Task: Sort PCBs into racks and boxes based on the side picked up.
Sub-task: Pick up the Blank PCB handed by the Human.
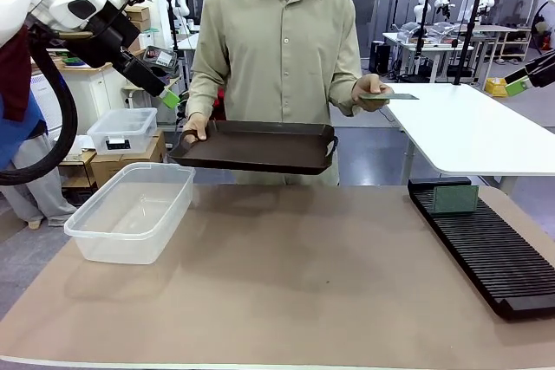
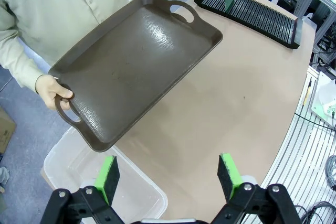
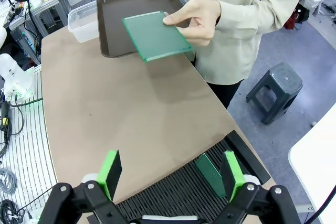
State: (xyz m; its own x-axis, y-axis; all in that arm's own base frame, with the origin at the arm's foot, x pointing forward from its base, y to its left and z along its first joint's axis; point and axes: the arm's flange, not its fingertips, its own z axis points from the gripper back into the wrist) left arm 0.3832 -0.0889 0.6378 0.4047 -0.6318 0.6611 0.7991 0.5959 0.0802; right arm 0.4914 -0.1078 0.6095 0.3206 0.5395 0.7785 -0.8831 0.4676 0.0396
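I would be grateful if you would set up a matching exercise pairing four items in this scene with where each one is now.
Items:
1. dark brown tray
2. level PCB
3. upright PCB
4. clear tub

Places:
A. standing in a slot of the black rack
B. resting on the table, robot's left side
C. pinched in the person's hand
D. held up by one handle

Pairs: 1-D, 2-C, 3-A, 4-B

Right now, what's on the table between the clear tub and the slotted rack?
Nothing: the front view shows bare tabletop between the clear tub and the slotted rack. The person holds the brown tray aloft.
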